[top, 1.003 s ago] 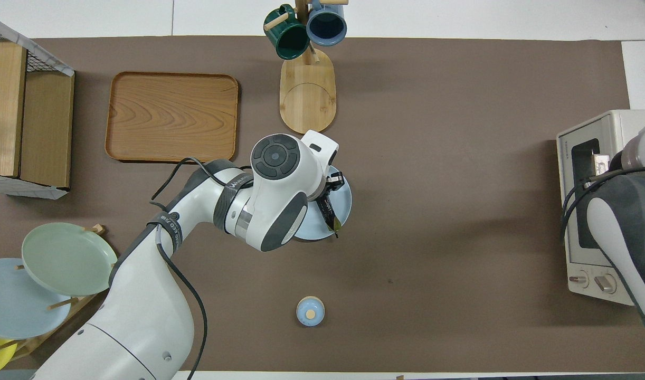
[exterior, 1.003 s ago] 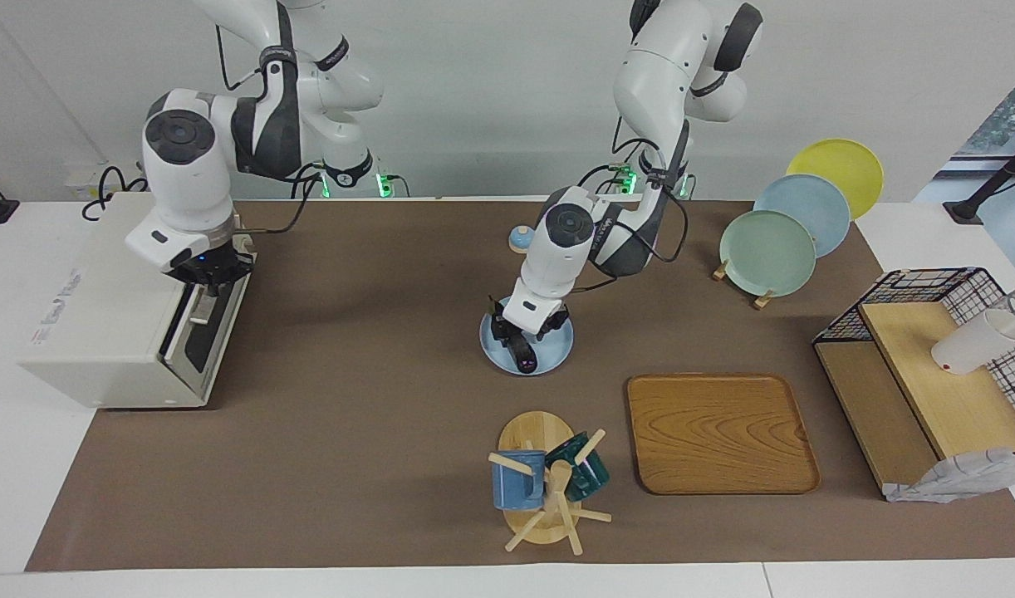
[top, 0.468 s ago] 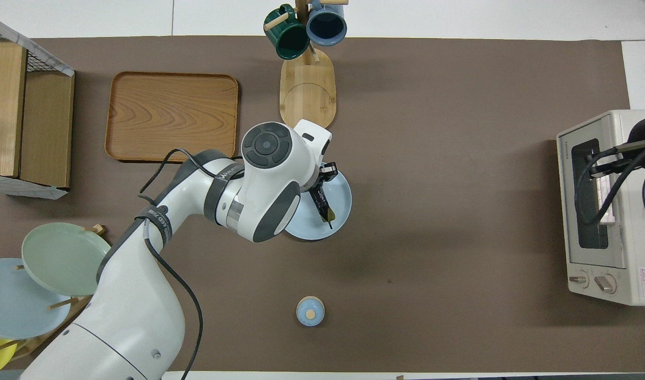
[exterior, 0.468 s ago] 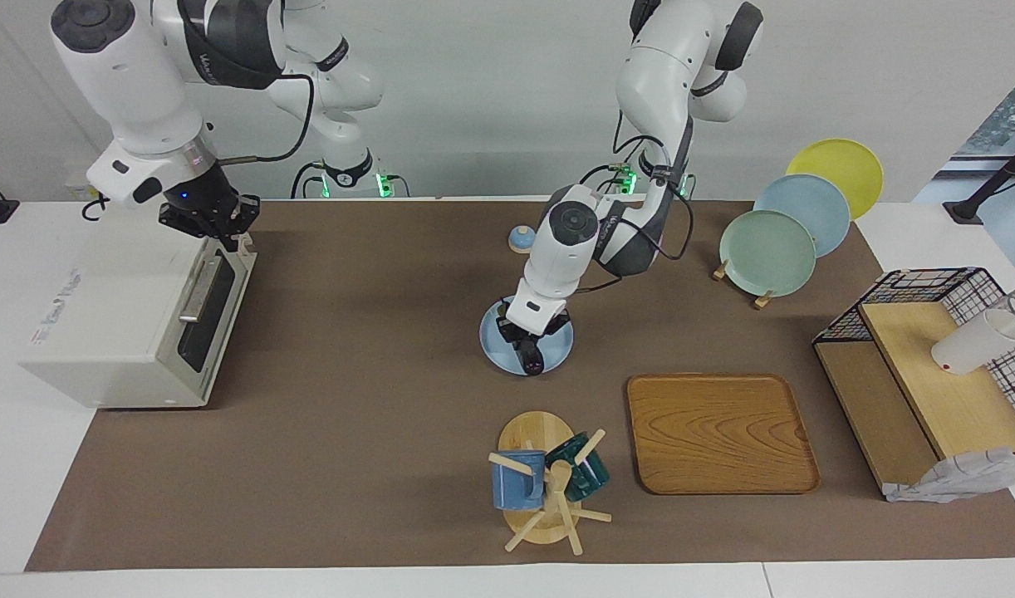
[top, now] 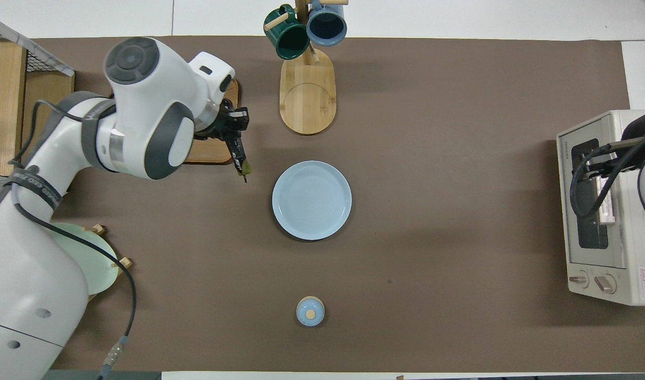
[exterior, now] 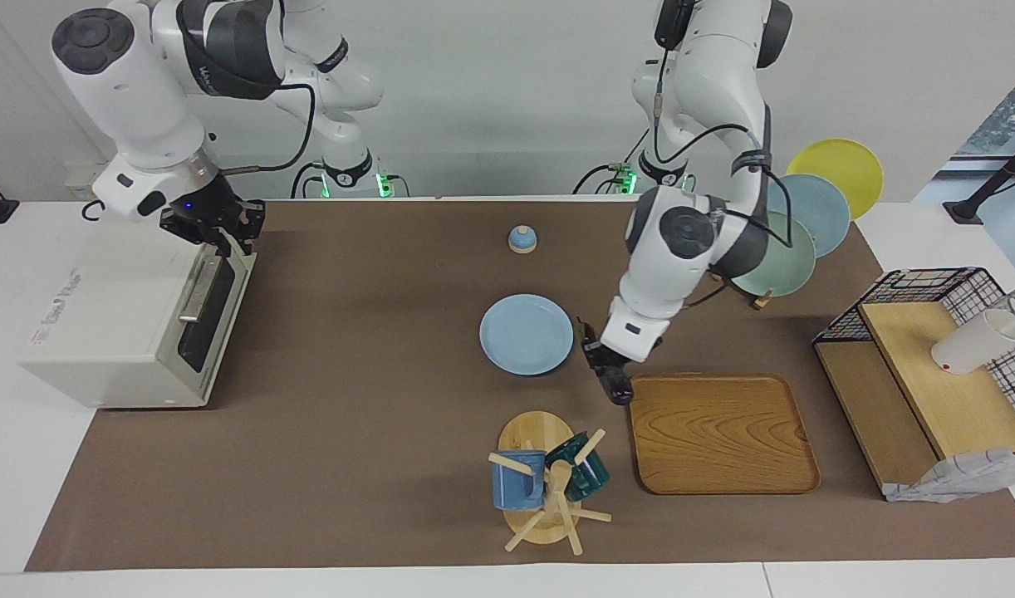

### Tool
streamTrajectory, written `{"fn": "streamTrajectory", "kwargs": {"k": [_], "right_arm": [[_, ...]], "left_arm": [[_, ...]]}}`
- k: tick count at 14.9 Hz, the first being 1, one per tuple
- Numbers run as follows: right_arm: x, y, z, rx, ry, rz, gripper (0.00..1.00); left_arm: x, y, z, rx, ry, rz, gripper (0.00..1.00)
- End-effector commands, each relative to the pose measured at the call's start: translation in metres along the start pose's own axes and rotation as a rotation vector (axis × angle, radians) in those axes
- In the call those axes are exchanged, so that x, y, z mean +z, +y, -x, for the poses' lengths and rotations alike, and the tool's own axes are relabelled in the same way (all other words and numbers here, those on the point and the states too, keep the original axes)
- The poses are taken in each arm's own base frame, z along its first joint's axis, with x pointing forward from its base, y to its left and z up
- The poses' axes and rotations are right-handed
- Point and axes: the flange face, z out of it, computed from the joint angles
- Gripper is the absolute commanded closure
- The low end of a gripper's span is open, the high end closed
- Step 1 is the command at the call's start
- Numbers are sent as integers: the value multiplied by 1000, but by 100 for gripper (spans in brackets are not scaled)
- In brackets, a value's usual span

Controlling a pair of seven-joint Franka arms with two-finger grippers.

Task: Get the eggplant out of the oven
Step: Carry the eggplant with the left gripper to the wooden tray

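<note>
My left gripper (exterior: 607, 370) is shut on the slim dark eggplant (exterior: 616, 385). It holds it in the air over the mat, at the edge of the wooden tray (exterior: 719, 432), beside the empty blue plate (exterior: 526, 334). In the overhead view the eggplant (top: 238, 150) hangs from the left gripper (top: 234, 132) with its thin stem end toward the plate (top: 312, 199). The off-white oven (exterior: 109, 316) stands at the right arm's end of the table with its dark glass door (exterior: 204, 320) closed. My right gripper (exterior: 215, 228) hovers over the door's top edge.
A mug tree (exterior: 545, 477) with two mugs stands farther from the robots than the plate. A small blue knobbed lid (exterior: 522, 239) lies nearer to the robots. A plate rack (exterior: 840, 166) and a wire basket shelf (exterior: 931, 365) stand at the left arm's end.
My left gripper lifted the eggplant off the blue plate and carried it toward the wooden tray. My right gripper pushed the oven door shut, rose, and now holds above it.
</note>
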Motion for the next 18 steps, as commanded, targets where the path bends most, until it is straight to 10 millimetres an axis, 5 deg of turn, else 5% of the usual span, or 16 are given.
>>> {"fn": "streamTrajectory", "kwargs": {"k": [1, 3, 7, 15, 16, 17, 18], "right_arm": [[-5, 0, 6, 19, -21, -38, 0], [-7, -8, 2, 9, -9, -34, 0], [-7, -3, 4, 18, -19, -35, 0], [-16, 4, 14, 141, 8, -36, 0], [-17, 6, 14, 140, 16, -36, 0], [-18, 8, 10, 130, 43, -32, 0], [-18, 11, 8, 116, 56, -31, 0]], "left_arm": [[4, -48, -36, 50, -2, -3, 100], [6, -79, -60, 88, 5, -2, 100], [19, -112, -90, 120, 28, -7, 100], [41, -110, -82, 188, 58, -44, 100], [40, -110, -82, 188, 60, -44, 84], [39, -109, -82, 185, 59, -42, 1], [37, -109, -82, 183, 53, -39, 0]]}}
